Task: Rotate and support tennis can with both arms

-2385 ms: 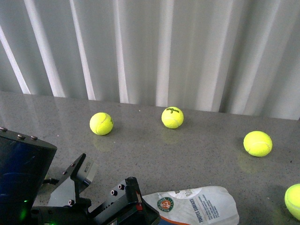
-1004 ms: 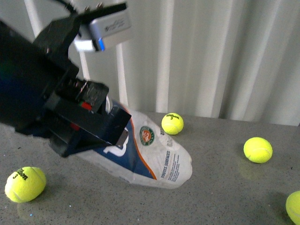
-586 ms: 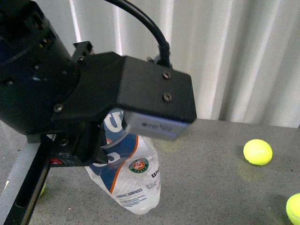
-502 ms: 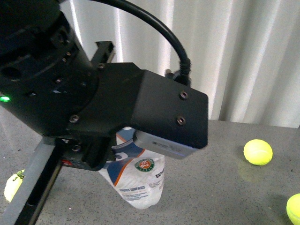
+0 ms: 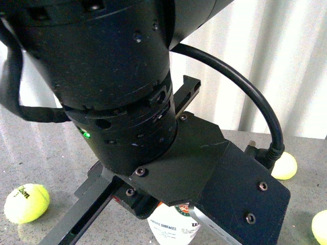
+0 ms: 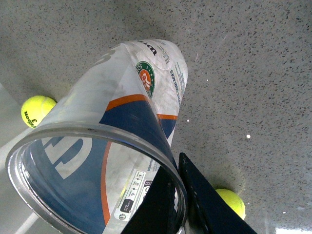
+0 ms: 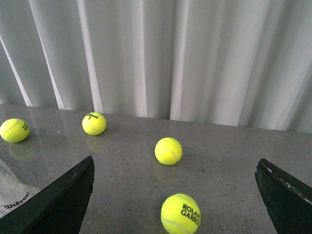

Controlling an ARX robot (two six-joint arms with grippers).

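Observation:
The tennis can (image 6: 122, 126) is a clear tube with a white-and-blue label, an orange stripe and a round emblem. Its open metal-rimmed end points at the left wrist camera and its closed end points down at the grey table (image 6: 253, 73). My left gripper (image 6: 178, 168) is shut on the can's wall at the rim, one finger inside and one finger (image 6: 209, 209) outside. In the front view only the can's lower end (image 5: 171, 224) shows under the bulky left arm (image 5: 117, 102). My right gripper (image 7: 174, 161) is open and empty, low over the table. A sliver of the can (image 7: 12, 195) lies beside one of its fingers (image 7: 63, 200).
Yellow-green tennis balls lie loose on the table: one on the left (image 5: 26, 203), two on the right (image 5: 284, 166) (image 5: 321, 227), and two between the right gripper's fingers (image 7: 168, 151) (image 7: 180, 213). A white pleated curtain (image 7: 161, 53) closes off the back.
My left arm has raised the can from lying on the table and turned it closed end down. The arm has swung close to the front camera and now blocks most of that view.

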